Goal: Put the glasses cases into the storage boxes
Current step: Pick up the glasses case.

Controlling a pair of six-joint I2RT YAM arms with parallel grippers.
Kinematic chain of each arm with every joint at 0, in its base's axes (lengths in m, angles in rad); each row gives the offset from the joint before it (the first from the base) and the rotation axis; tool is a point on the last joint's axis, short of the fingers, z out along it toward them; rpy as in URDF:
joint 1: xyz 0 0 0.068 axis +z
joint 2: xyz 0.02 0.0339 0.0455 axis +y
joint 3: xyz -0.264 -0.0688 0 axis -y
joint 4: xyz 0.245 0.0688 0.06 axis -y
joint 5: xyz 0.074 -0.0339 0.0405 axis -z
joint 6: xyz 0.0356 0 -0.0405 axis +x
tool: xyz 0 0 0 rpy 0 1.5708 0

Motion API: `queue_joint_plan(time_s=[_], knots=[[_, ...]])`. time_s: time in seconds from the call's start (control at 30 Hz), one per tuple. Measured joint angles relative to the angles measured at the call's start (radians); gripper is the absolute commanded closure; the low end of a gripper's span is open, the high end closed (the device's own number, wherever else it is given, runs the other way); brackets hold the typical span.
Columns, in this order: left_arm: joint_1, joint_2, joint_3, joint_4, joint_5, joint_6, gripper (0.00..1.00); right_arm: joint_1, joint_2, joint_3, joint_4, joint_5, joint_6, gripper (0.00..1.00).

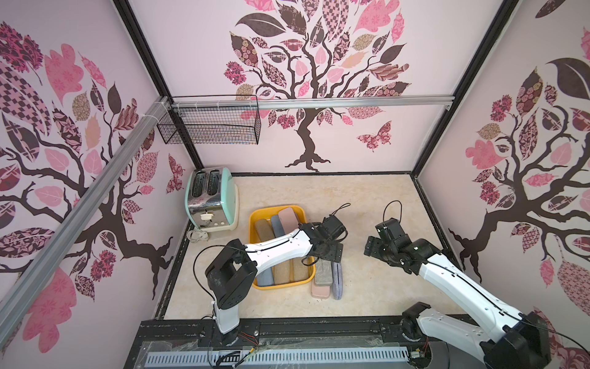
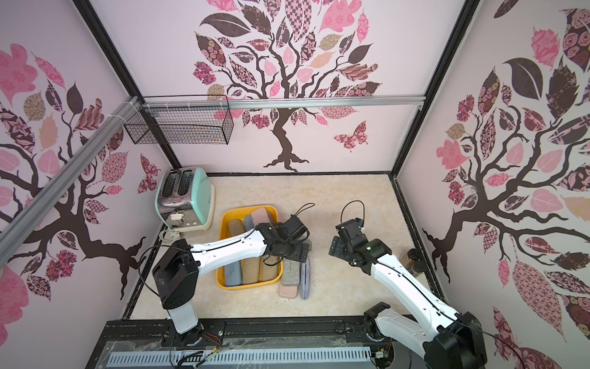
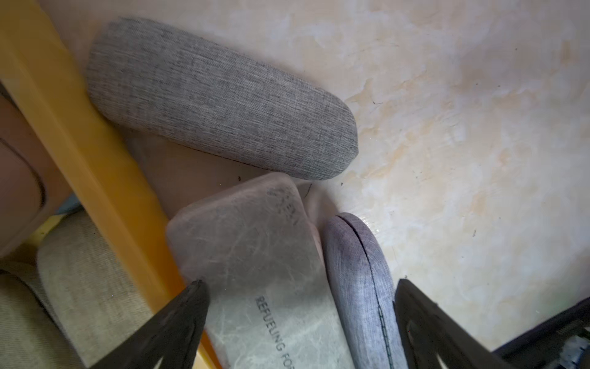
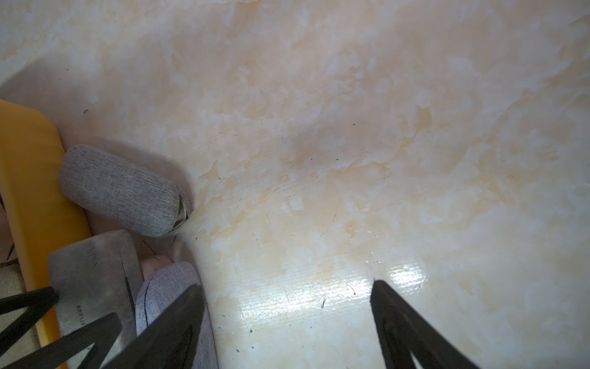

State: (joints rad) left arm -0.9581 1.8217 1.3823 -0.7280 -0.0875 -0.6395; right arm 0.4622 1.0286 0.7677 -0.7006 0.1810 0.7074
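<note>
Only one case should be straddled before closing: the marbled grey flat case (image 3: 255, 262) and lavender fabric case (image 3: 357, 262) lie side by side just outside the yellow tray (image 3: 79, 127). The left claw (image 3: 298, 284) is held spread and empty, angled down over both, its arm (image 1: 274, 246) stretched across the tray; the right claw (image 4: 287, 284) is held spread, empty, farther from the tray.

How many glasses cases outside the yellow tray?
4 beside the tray: grey fabric case, marbled grey flat case, pale pink flat case under it, lavender case on edge. Left arm may hide more.
</note>
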Motion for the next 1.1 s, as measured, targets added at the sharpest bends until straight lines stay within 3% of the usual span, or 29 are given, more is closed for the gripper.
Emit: queue_joint_plan(time_s=[0.33, 0.73, 1.1], knots=[[-0.006, 0.003, -0.001, -0.006, -0.056, -0.027, 0.03, -0.001, 0.000, -0.042, 0.004, -0.015, 0.000, 0.16], [-0.006, 0.065, 0.008, -0.003, -0.034, -0.065, 0.03, -0.001, -0.012, -0.043, 0.005, -0.019, 0.000, 0.20], [0.005, 0.106, 0.046, 0.000, -0.063, -0.124, 0.14, -0.006, -0.049, -0.055, -0.001, -0.019, 0.000, 0.22]])
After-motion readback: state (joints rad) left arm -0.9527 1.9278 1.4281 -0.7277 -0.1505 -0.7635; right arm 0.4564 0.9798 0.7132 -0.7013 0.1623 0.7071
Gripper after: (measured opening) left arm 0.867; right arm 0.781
